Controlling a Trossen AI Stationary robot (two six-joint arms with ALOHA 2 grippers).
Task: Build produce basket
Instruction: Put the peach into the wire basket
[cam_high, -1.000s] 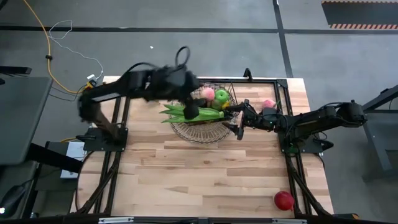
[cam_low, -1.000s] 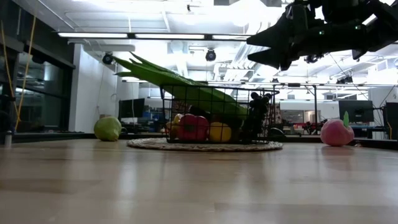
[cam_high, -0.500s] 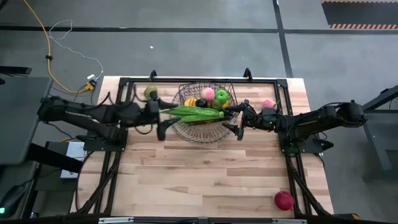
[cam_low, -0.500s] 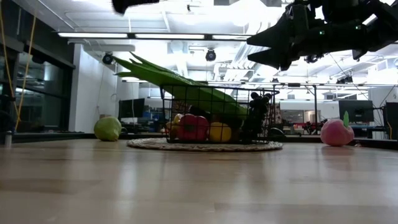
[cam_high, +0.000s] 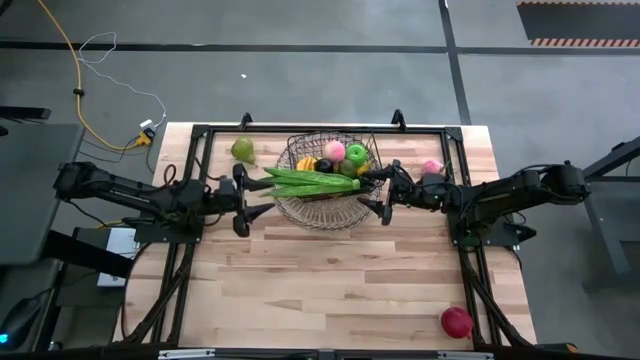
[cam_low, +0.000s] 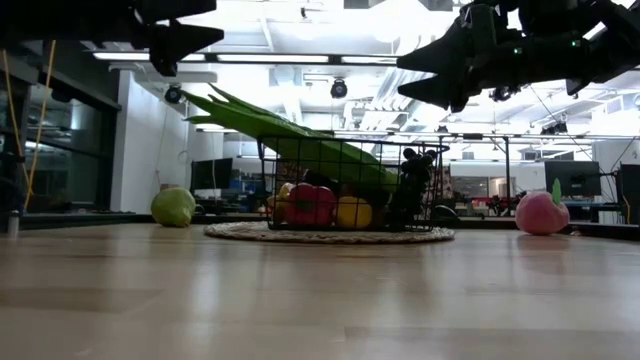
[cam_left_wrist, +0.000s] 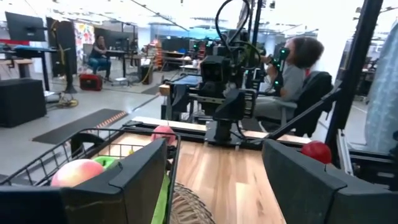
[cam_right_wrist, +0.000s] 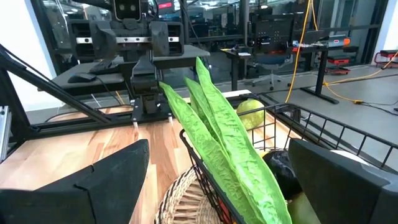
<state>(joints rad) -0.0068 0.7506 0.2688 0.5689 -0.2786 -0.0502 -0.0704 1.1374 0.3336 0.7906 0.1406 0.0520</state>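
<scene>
Basket: full, green pods poke out
Table: pear, peach, red apple
Left gripper: spread, empty
Right gripper: spread, empty

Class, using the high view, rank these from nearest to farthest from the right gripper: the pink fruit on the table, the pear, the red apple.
From the right gripper:
1. Pink fruit, close by at the table's right edge.
2. Pear, across the basket, on the left.
3. Red apple, at the near right corner. The last two are close.

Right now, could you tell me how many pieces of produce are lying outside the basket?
3: a pear left of the basket, a pink fruit right of it, a red apple near the front right corner.
</scene>
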